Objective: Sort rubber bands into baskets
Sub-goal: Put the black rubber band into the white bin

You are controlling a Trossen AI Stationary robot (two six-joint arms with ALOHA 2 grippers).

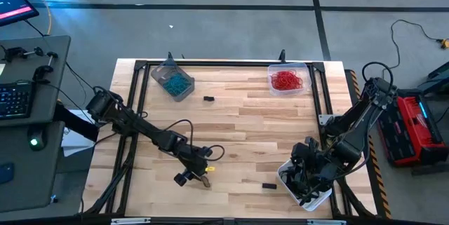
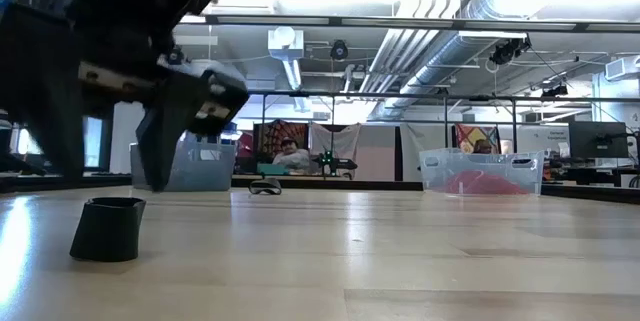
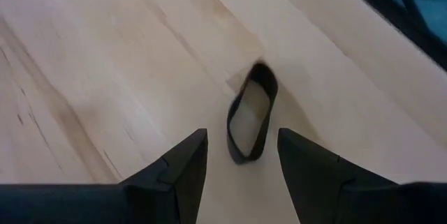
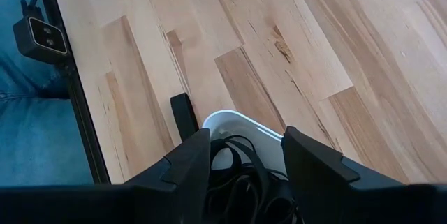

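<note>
Nearing completion: sorting mostly finished into baskets [image 1: 172, 81], hovering left gripper [image 3: 241, 155] fingers wide over stray black band [image 3: 250, 121], right gripper [image 4: 244, 155] gaping above whitish basket [image 4: 237, 121]

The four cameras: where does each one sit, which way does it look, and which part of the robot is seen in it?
High view: above the table, looking straight down; both arms show, the left gripper near the front edge, the right gripper over the whitish basket.
Low view: at table-top height, looking across into the room; one arm comes in from above.
Left wrist view: looks past its open fingers at a black rubber band.
Right wrist view: looks past its open fingers into the whitish basket.
Shared: high and low views both show the red-filled basket.
</note>
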